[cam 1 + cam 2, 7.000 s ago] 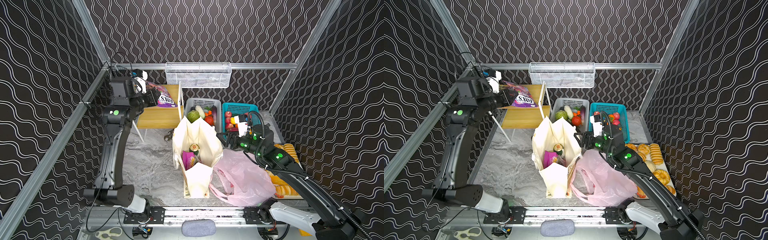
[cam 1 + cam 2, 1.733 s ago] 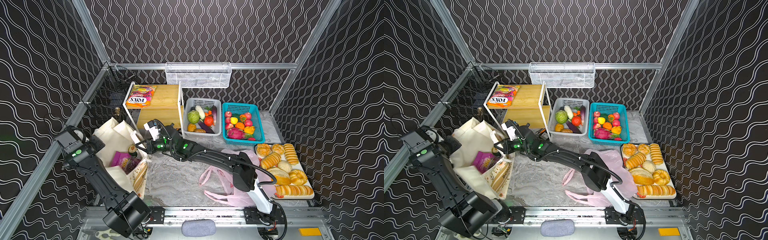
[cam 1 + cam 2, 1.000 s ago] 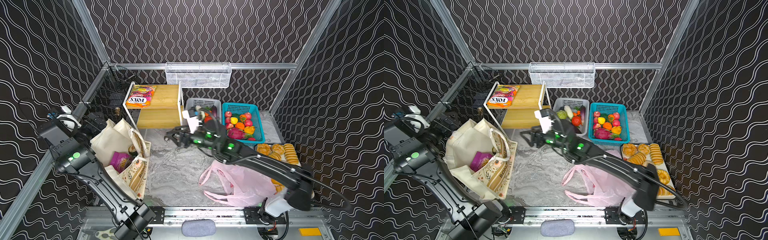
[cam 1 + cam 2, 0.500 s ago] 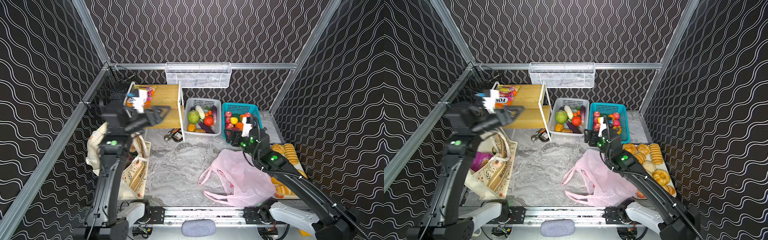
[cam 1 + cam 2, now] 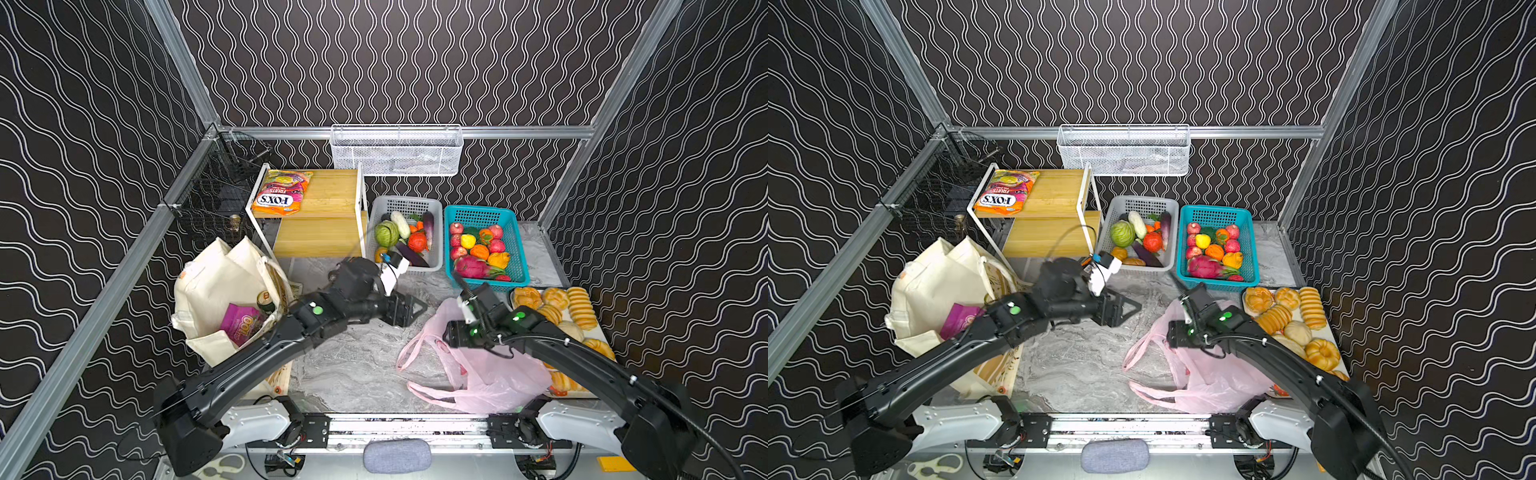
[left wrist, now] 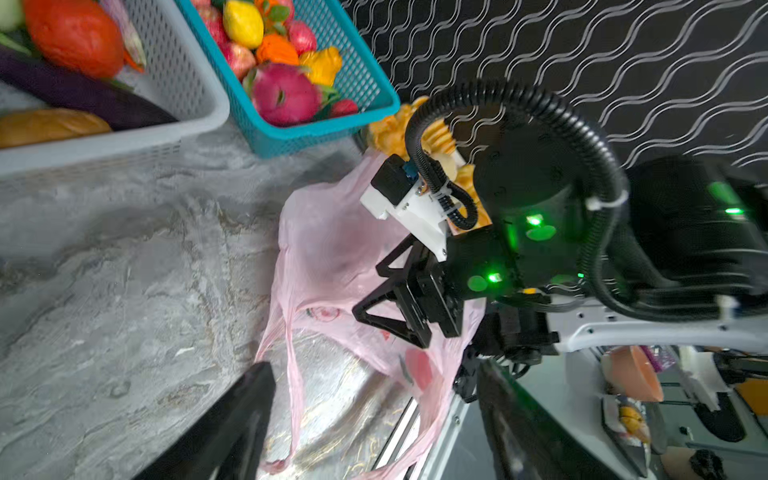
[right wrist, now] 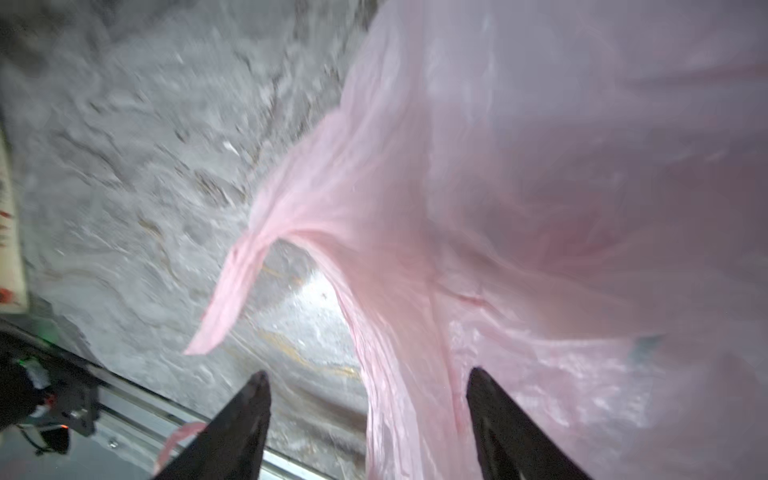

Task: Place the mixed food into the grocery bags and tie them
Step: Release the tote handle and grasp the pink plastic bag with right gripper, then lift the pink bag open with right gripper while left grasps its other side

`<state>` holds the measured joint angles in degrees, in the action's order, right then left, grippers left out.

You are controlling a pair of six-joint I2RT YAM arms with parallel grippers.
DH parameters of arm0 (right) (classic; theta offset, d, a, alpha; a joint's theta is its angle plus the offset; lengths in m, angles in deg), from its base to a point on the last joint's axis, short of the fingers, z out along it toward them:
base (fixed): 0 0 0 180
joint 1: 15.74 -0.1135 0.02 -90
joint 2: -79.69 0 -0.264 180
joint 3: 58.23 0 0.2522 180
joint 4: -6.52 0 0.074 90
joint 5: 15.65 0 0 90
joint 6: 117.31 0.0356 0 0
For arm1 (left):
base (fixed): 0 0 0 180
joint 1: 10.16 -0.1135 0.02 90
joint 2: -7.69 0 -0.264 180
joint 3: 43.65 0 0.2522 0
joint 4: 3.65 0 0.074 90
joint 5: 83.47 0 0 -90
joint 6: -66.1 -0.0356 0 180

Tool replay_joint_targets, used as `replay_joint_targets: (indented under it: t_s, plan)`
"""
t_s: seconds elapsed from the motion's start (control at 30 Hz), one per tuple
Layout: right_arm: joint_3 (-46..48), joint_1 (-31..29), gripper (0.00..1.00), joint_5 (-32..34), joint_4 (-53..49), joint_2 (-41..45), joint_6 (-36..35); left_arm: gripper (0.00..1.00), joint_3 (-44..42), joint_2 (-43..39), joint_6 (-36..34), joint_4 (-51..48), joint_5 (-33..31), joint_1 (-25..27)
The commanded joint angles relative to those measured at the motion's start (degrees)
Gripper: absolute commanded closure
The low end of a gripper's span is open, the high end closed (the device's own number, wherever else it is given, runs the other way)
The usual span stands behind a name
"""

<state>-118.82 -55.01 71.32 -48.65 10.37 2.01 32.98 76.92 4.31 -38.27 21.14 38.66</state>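
Grey marbled tabletop (image 5: 353, 365) fills the middle of both top views. At its left edge a cream canvas tote (image 5: 216, 286) slumps open, with a purple snack packet (image 5: 243, 326) and a small green can (image 5: 266, 300) showing inside. Towards the right lies a thin pink plastic bag (image 5: 490, 374), flattened, its handles trailing towards the centre. I can make out no food in it. Behind it a teal basket (image 5: 515, 249) holds the pink dragon fruit (image 5: 471, 267) beside small yellow and orange toy fruits (image 5: 468, 240).

My left end effector (image 5: 413, 313) hovers above bare tabletop between the two bags, jaws apart and holding nothing. My right end effector (image 6: 365, 289) hangs just over the pink bag near its mouth, jaws apart too. In the right wrist view one handle strand (image 7: 374, 332) runs between the jaws without being pinched.

I judge the tote has its share and the step in hand is getting the pink bag open for the fruit. The next move calls for closing the right jaws squarely on that handle and lifting to spread the mouth. The left arm can then take the other handle or fetch fruit. The film looks thin and slippery, so a shallow pinch may slide off.
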Motion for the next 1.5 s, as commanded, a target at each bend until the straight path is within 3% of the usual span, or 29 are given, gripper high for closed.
replay_joint_targets:
  t_s: [0.0, 0.1, 0.13, 0.27, 0.37, 0.43, 0.53, 0.7, 0.8, 0.93, 1.07, 1.3, 1.47]
  plan:
    - [0.47, -3.54, 0.22, 4.19, -5.01, -3.08, 4.09, 0.21, -1.49, 1.62, 0.71, 6.67, -6.26, 2.12]
    - [0.71, -6.25, 0.24, 7.83, -5.32, -6.68, 4.94, 0.22, -2.75, 2.65, 1.23, 5.95, -9.13, 2.96]
    - [0.29, -7.1, 0.29, 9.53, -5.94, -8.0, 4.92, 0.22, -3.51, 2.34, 1.36, 5.83, -10.54, 3.01]
    - [-2.4, -9.6, 0.8, 14.43, -6.8, -9.39, 4.69, 0.23, -5.44, -0.45, 2.18, 2.86, -17.79, 3.0]
    - [-5.29, -9.69, 1.0, 11.54, -4.82, -6.41, 3.37, 0.28, -3.62, -5.05, 2.68, -5.49, -30.32, 2.98]
    - [-6.74, -9.69, 1.0, 6.39, -0.8, -2.22, 2.28, 0.27, -4.01, -11.38, 1.83, -7.48, -36.61, 2.98]
    - [-6.77, -9.6, 1.0, -2.28, 9.48, 4.64, 0.54, 0.24, -4.91, -17.68, -0.16, -4.93, -38.14, 2.98]
    - [-4.12, -7.0, 1.0, -13.22, 23.61, 12.1, 0.52, 0.18, 3.35, -17.09, 2.14, -17.98, -48.05, 2.86]
    - [-0.16, -2.29, 1.0, -18.44, 30.54, 13.72, 3.08, 0.17, 3.67, -18.42, 4.67, -19.34, -50.03, 2.86]
    - [5.7, 5.07, 0.99, -26.01, 42.48, 14.17, 10.51, 0.16, -0.1, -20.55, 7.54, -14.91, -45.75, 2.87]
    - [9.54, 8.16, 0.99, -29.46, 53.15, 13.28, 17.27, 0.18, -3.55, -21.2, 8.41, -11.97, -39.46, 2.88]
    - [10.01, 8.94, 0.98, -32.71, 58.52, 9.61, 19.62, 0.2, -7.34, -17.35, 10.94, -3.79, -25.27, 2.88]
    - [9.78, 8.95, 0.98, -34.43, 59.94, 8.33, 19.81, 0.24, -10.95, -13.74, 17.9, 1.41, -25.24, 2.87]
